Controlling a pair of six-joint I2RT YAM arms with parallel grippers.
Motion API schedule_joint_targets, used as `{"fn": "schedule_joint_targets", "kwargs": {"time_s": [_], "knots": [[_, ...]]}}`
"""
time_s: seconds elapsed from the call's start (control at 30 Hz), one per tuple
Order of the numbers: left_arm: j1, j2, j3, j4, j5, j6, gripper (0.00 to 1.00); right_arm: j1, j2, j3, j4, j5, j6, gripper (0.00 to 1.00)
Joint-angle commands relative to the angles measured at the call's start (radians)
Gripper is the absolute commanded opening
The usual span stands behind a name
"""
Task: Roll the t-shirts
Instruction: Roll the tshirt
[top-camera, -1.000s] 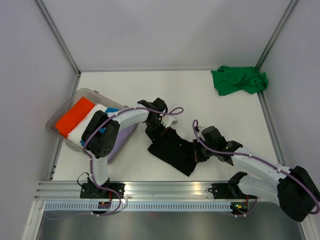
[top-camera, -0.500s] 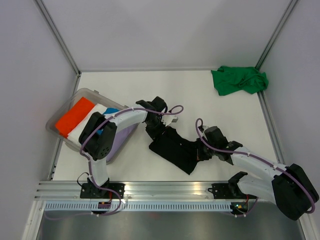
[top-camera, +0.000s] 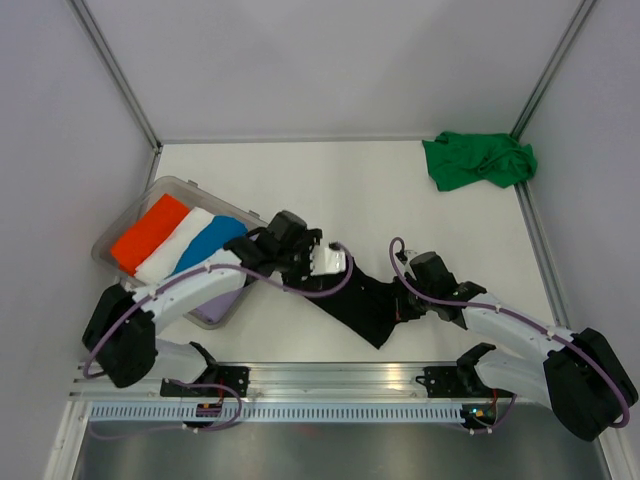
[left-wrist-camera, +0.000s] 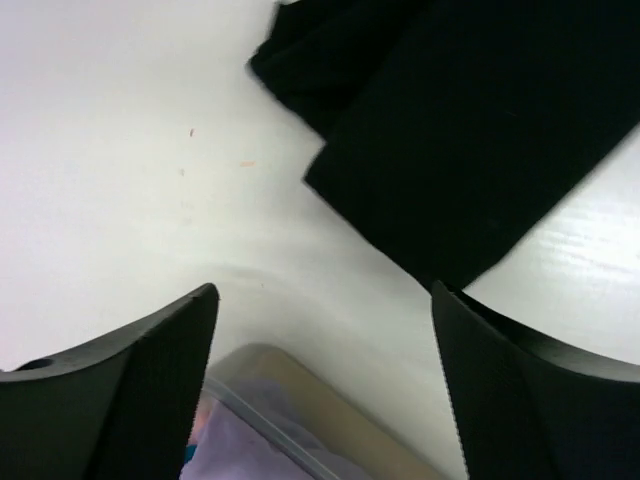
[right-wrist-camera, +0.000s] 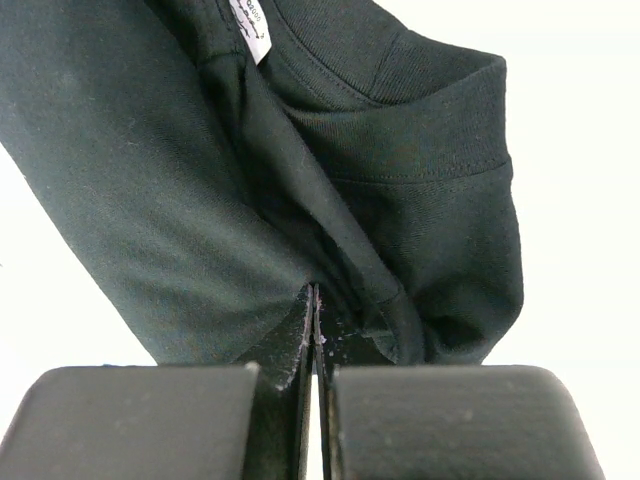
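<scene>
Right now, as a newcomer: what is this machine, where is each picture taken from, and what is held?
Two robot arms stand at a table, each ending in a two-finger gripper. The wide picture looks down from above; the other two come from cameras on the wrists. The right gripper is pinched shut on a black t-shirt; the left gripper hangs open beside it, empty. A green t-shirt lies in the far right corner. A clear bin on the left holds orange, white and blue rolls.

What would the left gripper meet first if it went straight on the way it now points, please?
Probably the black t-shirt; the left gripper stands open, and depth is hard to judge.
</scene>
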Motion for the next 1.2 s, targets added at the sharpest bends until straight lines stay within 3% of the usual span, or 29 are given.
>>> {"fn": "schedule_joint_targets", "kwargs": {"time_s": [0.0, 0.23, 0.37, 0.47, 0.5, 0.63, 0.67, 0.7, 0.77, 0.93, 1.03, 1.17], "knots": [[-0.073, -0.103, -0.202, 0.182, 0.006, 0.363, 0.97, -0.004, -0.001, -0.004, 0.004, 0.02, -0.015, 0.0], [-0.142, -0.022, -0.267, 0.311, -0.1, 0.382, 1.0, -0.003, -0.007, -0.009, 0.018, 0.022, -0.04, 0.0], [-0.147, 0.071, -0.273, 0.292, -0.122, 0.391, 0.93, -0.004, 0.012, 0.011, 0.004, 0.02, -0.063, 0.0], [-0.147, 0.121, -0.281, 0.276, -0.114, 0.405, 0.79, -0.004, 0.01, 0.019, 0.011, 0.016, -0.069, 0.0], [-0.146, 0.147, -0.273, 0.275, -0.111, 0.405, 0.66, -0.003, 0.004, 0.019, 0.018, 0.014, -0.075, 0.0], [-0.147, 0.194, -0.207, 0.229, -0.1, 0.356, 0.36, -0.004, -0.013, 0.043, 0.008, 0.002, -0.127, 0.06], [-0.147, 0.197, -0.183, 0.212, -0.094, 0.347, 0.25, -0.003, -0.03, 0.048, 0.008, -0.01, -0.15, 0.11], [-0.146, 0.197, -0.17, 0.171, -0.09, 0.34, 0.03, -0.004, -0.042, 0.054, 0.007, -0.02, -0.167, 0.14], [-0.135, 0.194, -0.141, 0.102, -0.05, 0.314, 0.02, -0.003, -0.091, 0.079, -0.004, -0.029, -0.201, 0.22], [-0.054, 0.233, 0.087, -0.319, 0.159, 0.285, 0.02, 0.023, -0.217, 0.1, 0.025, -0.047, -0.296, 0.37], [0.014, 0.262, 0.185, -0.493, 0.225, 0.314, 0.02, 0.078, -0.312, 0.093, 0.06, -0.057, -0.358, 0.39], [0.077, 0.263, 0.216, -0.581, 0.243, 0.353, 0.02, 0.224, -0.405, 0.074, 0.094, -0.089, -0.539, 0.41]]}}
